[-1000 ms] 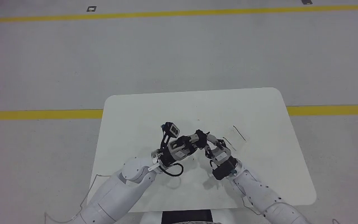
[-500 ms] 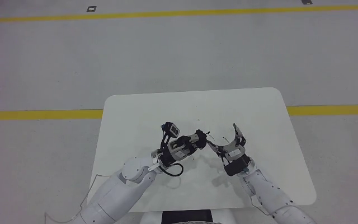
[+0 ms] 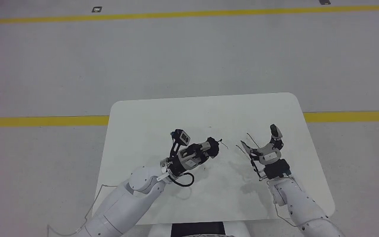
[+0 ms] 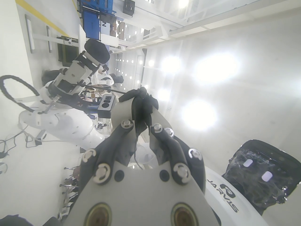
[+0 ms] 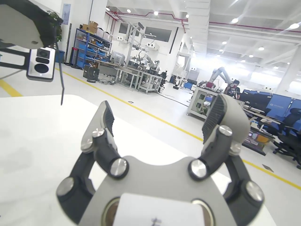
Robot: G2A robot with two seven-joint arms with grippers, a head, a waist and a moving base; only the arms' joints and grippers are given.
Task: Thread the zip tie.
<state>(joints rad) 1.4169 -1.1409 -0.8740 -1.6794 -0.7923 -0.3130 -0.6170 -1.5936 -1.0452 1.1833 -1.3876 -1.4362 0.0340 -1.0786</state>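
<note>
Left gripper (image 3: pixel 212 146) sits over the middle of the white table (image 3: pixel 177 118), with its fingers pinched narrow on the black zip tie (image 5: pixel 61 83). In the right wrist view the tie hangs from that gripper (image 5: pixel 47 30) as a thin dark strip pointing down at the table (image 5: pixel 28 142). I can't tell if its tip touches the tabletop. In the left wrist view the two dark-padded fingertips are pressed together around it (image 4: pixel 141 97), and the tie itself is hard to pick out from the pads there.

Right gripper (image 3: pixel 260 141) is over the table's right half, well apart from the left gripper. Its fingers are spread wide and hold nothing. In its own view the ribbed pads (image 5: pixel 212 114) face each other across a big gap (image 5: pixel 162 109), above the table's far edge.

Writing: there's a white label (image 5: pixel 160 210) on the right gripper's base with a dark mark on it, partly cut off and not legible to me. A blue poster (image 5: pixel 66 12) hangs on a pillar beyond the table, with print too small to make out.

The left arm's white wrist camera box (image 5: pixel 41 64) with two round lenses sits just under its gripper, above the table. A yellow floor line (image 3: pixel 177 13) runs past the table's far side.
</note>
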